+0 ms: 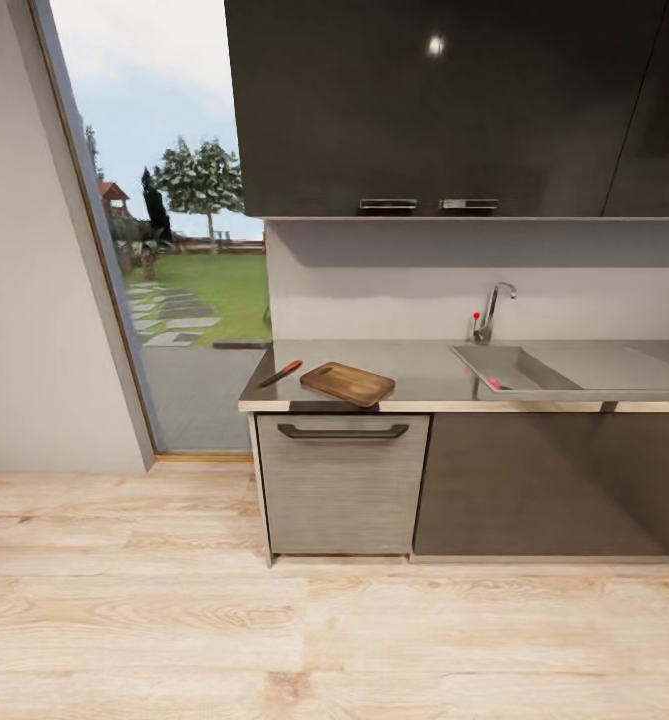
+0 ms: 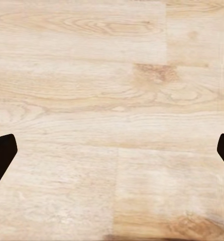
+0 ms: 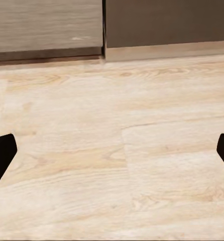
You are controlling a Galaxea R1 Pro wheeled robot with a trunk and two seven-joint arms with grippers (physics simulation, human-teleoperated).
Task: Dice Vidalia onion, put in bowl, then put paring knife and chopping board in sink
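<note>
On the light-grey countertop (image 1: 424,375) the brown wooden chopping board (image 1: 348,383) lies near the front edge, left of the sink (image 1: 534,370). The red-handled paring knife (image 1: 280,374) rests just left of the board. The sink has a chrome faucet (image 1: 494,310) and a small red knob (image 1: 476,316); a bit of pink-red (image 1: 494,383) peeks over its front rim. The bowl is out of view. My left gripper (image 2: 112,155) is open above the wooden floor. My right gripper (image 3: 112,155) is open too, over floor close to the cabinet bases.
A wood-grain drawer front with a dark handle (image 1: 342,432) sits under the board; dark cabinets (image 1: 554,480) stand under the sink. Dark wall cabinets (image 1: 424,100) hang above. A tall window (image 1: 184,250) onto a garden is at the left. Wooden floor (image 1: 274,620) lies between me and the counter.
</note>
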